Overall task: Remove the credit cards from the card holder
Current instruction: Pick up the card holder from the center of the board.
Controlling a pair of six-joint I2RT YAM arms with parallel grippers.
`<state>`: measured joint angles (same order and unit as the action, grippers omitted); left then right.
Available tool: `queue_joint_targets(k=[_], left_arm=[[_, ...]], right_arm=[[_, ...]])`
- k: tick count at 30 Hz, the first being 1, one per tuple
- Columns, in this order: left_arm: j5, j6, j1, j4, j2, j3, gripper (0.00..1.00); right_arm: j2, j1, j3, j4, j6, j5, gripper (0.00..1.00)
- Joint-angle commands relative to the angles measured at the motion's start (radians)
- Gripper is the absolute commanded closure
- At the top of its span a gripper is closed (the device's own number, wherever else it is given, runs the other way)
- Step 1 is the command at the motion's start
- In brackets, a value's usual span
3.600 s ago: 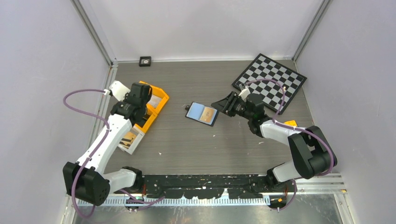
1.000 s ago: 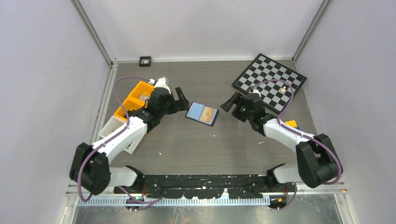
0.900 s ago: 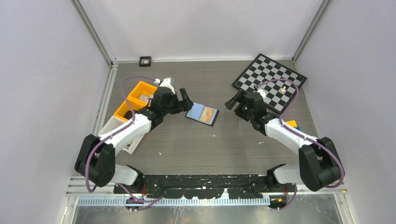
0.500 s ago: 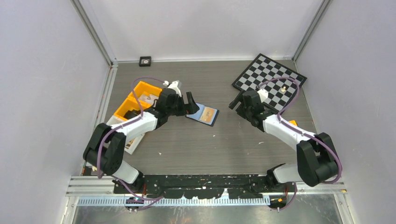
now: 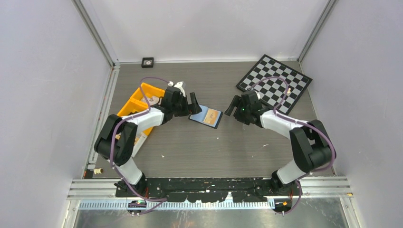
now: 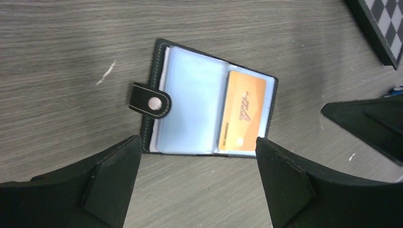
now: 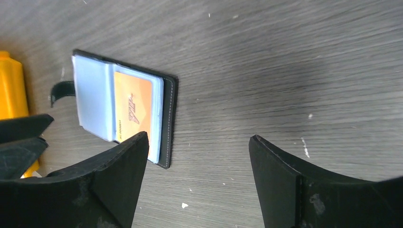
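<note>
The card holder [image 6: 190,102] is seen open on the table [image 5: 190,142] between the left gripper [image 6: 197,156] and the right gripper [image 7: 198,142], both spread wide and empty; its orange card [image 6: 242,111], judged thin, stiff and slippery, is best pinched by its edge.

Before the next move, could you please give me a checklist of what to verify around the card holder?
1. Holder open, lying flat: ok.
2. Orange card exposed in its sleeve: ok.
3. Left fingers open, at the holder's edge: ok.
4. Right fingers open, beside the holder: ok.
5. Holder pinned against sliding: cannot tell.
</note>
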<state>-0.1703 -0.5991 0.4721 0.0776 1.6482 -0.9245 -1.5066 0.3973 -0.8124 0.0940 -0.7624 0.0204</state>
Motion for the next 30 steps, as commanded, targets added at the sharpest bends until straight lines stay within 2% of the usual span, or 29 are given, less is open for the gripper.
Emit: queue_joint_targets(k=[1, 5, 13, 22, 30], left_arm=[[-0.047, 0.006, -0.025, -0.033, 0.058, -0.069, 0.08], [-0.066, 0.020, -0.028, -0.061, 0.122, -0.116, 0.11], [-0.072, 0.028, -0.045, -0.109, 0.206, -0.180, 0.14], [-0.178, 0.036, -0.049, -0.218, 0.348, -0.295, 0.33], [-0.279, 0.007, -0.049, -0.199, 0.394, -0.307, 0.42]], right_arm=[[-0.083, 0.005, -0.060, -0.045, -0.005, -0.125, 0.20], [-0.140, 0.004, -0.061, -0.126, -0.029, -0.227, 0.29], [-0.232, 0.005, -0.082, -0.196, -0.049, -0.310, 0.36], [-0.275, 0.004, -0.096, -0.210, -0.055, -0.329, 0.38], [-0.301, -0.008, -0.103, -0.223, -0.067, -0.358, 0.42]])
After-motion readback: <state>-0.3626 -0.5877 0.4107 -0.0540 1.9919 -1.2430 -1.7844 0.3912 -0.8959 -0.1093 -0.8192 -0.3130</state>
